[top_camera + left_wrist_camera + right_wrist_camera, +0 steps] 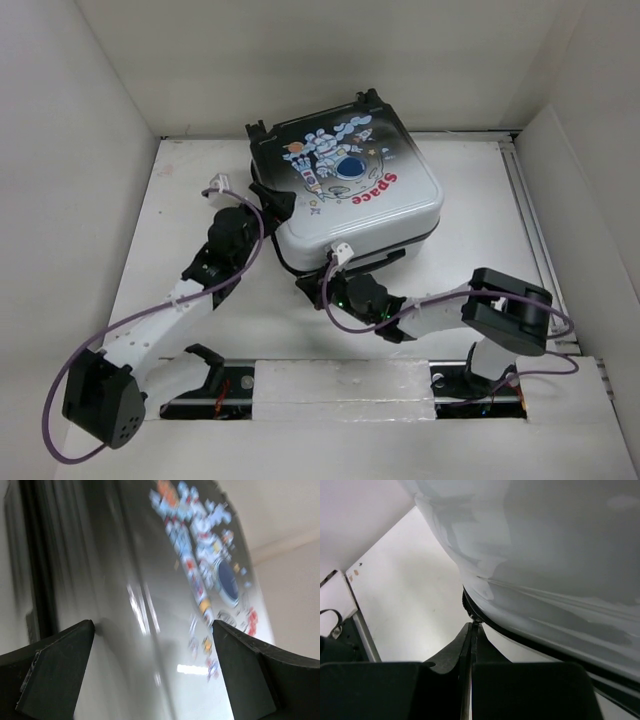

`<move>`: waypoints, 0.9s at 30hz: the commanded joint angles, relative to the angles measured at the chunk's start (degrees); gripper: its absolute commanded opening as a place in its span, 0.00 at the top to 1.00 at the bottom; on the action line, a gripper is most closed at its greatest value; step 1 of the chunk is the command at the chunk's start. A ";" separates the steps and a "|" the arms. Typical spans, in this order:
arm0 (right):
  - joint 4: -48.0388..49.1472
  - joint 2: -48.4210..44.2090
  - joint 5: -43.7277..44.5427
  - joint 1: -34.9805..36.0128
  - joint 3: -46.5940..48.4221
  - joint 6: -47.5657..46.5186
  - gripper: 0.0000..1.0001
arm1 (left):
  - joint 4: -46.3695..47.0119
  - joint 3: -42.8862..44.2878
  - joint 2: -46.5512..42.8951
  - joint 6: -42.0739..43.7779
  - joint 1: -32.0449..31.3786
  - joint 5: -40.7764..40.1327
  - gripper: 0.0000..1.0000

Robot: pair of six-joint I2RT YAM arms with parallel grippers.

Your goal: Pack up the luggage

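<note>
In the top view, the luggage (350,190) lies flat in the upper centre of the frame on the white table (170,210), its two shells together and the astronaut print facing up. The left gripper (268,205) is at the left edge of the case, and the right gripper (318,285) is at its lower edge, near the lower-left corner. From this height we cannot tell how the jaws stand.

The left wrist view is blurred. It shows what the top view hides: the two dark fingers (60,665) are spread wide at the lower corners of the frame, and the printed shell fills the space in front of them. We cannot tell whether they touch the shell.

In the right wrist view, the fingers (450,655) are pressed together at the bottom centre, and their tip meets the dark seam (535,642) under the white shell, where a small metal piece (476,618) sits (maybe a zip pull, but it is too small to be sure). Whether something thin is pinched between them, we cannot say.

We judge that the packing is near its end and the step in hand is closing the seam. The next move calls for the right fingers to stay at the lower seam, while the left arm goes up to the case's upper-left corner.
</note>
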 commanded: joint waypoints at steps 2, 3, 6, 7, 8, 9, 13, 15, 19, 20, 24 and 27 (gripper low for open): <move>0.00 -5.14 -10.04 2.36 -4.89 3.37 1.00 | 12.03 10.38 4.36 -7.50 7.79 20.45 0.01; -0.71 -7.41 -10.05 2.36 -5.60 3.37 1.00 | 11.42 11.79 4.90 -7.50 9.74 20.47 0.01; -3.78 -11.99 -10.67 2.36 -8.06 3.37 1.00 | 6.61 16.90 7.97 -6.98 17.80 17.05 0.01; -5.88 -12.96 -11.27 2.36 -8.07 3.37 1.00 | 6.58 16.91 9.11 -6.98 20.02 16.52 0.01; -7.03 -14.11 -12.32 2.36 -8.67 2.84 1.00 | 6.58 17.52 10.34 -7.58 22.05 16.51 0.01; -7.83 -15.07 -12.94 2.36 -9.38 2.84 1.00 | 7.28 18.65 14.10 -8.37 25.81 17.47 0.01; -15.45 -21.74 -14.09 2.36 -11.05 2.31 1.00 | 2.41 30.14 29.57 -5.76 30.86 30.20 0.01; -18.80 -24.12 -14.88 2.36 -11.58 1.70 1.00 | -3.49 36.48 35.03 -2.86 30.86 31.98 0.01; -25.84 -29.23 -13.57 2.36 -12.63 1.70 1.00 | 2.27 34.40 39.69 -5.91 31.38 31.62 0.01; -26.37 -30.71 -13.57 2.36 -12.64 1.70 1.00 | 2.80 34.40 40.84 -5.92 31.38 32.41 0.01; -28.31 -33.27 -12.16 2.36 -13.16 1.70 1.00 | 3.41 36.59 44.72 -8.11 31.38 34.96 0.01; -29.72 -33.28 -11.63 2.36 -12.64 1.17 1.00 | 4.12 37.82 46.21 -8.73 31.38 36.11 0.01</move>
